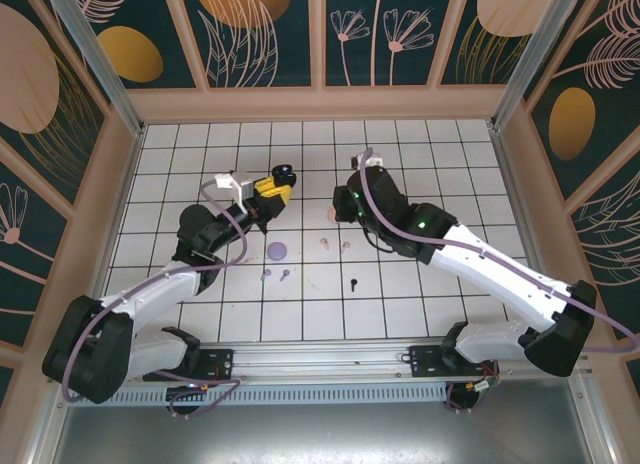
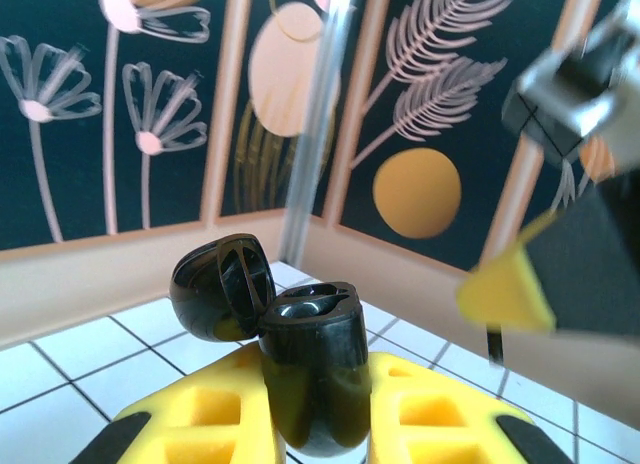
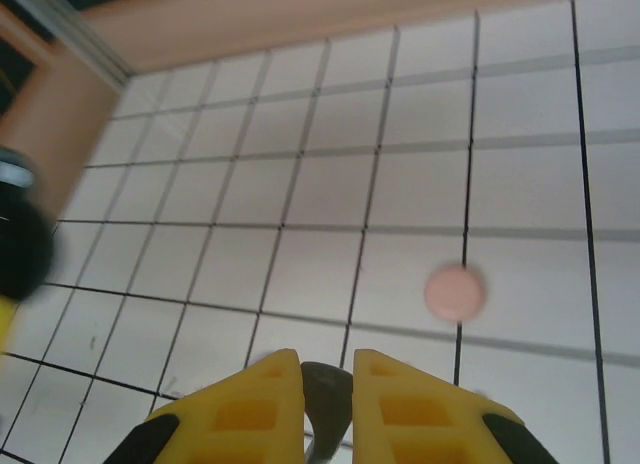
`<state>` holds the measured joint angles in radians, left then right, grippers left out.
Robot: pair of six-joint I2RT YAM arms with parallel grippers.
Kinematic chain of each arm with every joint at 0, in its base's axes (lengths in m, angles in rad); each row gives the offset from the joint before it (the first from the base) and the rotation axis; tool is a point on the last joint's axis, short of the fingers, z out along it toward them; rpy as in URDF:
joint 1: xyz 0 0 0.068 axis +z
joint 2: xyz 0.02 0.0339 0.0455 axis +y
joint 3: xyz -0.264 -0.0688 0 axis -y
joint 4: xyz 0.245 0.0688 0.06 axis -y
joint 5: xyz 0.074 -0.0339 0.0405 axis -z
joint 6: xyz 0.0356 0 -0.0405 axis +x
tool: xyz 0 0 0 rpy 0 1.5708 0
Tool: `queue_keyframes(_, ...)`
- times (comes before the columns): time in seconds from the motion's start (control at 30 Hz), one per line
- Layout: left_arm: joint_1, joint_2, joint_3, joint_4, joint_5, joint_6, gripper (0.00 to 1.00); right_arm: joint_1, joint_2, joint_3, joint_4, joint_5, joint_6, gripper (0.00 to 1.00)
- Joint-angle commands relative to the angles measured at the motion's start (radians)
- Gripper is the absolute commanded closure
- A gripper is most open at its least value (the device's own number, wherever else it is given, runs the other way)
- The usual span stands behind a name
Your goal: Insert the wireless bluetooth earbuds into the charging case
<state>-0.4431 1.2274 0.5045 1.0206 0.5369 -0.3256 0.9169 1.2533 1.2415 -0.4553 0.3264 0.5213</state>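
- The overhead view takes in the whole tiled surface (image 1: 440,144). The left hand (image 1: 275,189) is out over its middle, with the black charging case (image 1: 283,171) at its fingertips.
- From above, five earbuds lie loose on the tiles between the two arms:
  - the lilac earbuds (image 1: 285,275) are just near of a lilac disc (image 1: 277,250);
  - the pale pink earbuds (image 1: 324,244) sit to their right;
  - the black earbud (image 1: 353,283) lies apart, nearer the arm bases.
- The black earbud's long axis runs roughly near to far, with the head at the far end. The other four are too small to tell which way they point.
- The left wrist view adds what the overhead cannot. The case is clamped between the yellow fingers (image 2: 200,414) with its long axis upright, across them.
- In that view the case's open mouth points up, two wells show inside, and the lid (image 2: 222,284) is swung out to the left.
- The right wrist view shows the right hand (image 3: 327,369) above the tiles, its fingers drawn together on a small dark piece (image 3: 325,389) that is too blurred to name.
- In that same view a pink disc (image 3: 455,291) lies on the tiles just beyond the fingertips. From above, this disc sits beside the right arm's front end.
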Motion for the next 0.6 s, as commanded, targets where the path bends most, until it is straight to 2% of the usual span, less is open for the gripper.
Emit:
queue_keyframes(0.0, -0.002, 0.048, 0.052, 0.052, 0.137, 0.019, 1.0, -0.003, -0.02, 0.069, 0.082, -0.038, -0.167, 0.86)
queue_keyframes(0.27, -0.043, 0.13, 0.133, 0.045, 0.181, 0.159, 1.0, -0.005, -0.02, 0.095, 0.198, -0.112, -0.357, 0.86)
queue_keyframes(0.47, -0.097, 0.153, 0.193, -0.05, 0.161, 0.299, 1.0, -0.016, -0.033, 0.068, 0.25, -0.191, -0.429, 0.86)
queue_keyframes(0.57, -0.103, 0.153, 0.2, -0.06, 0.166, 0.32, 1.0, -0.024, -0.058, 0.048, 0.274, -0.215, -0.441, 0.86)
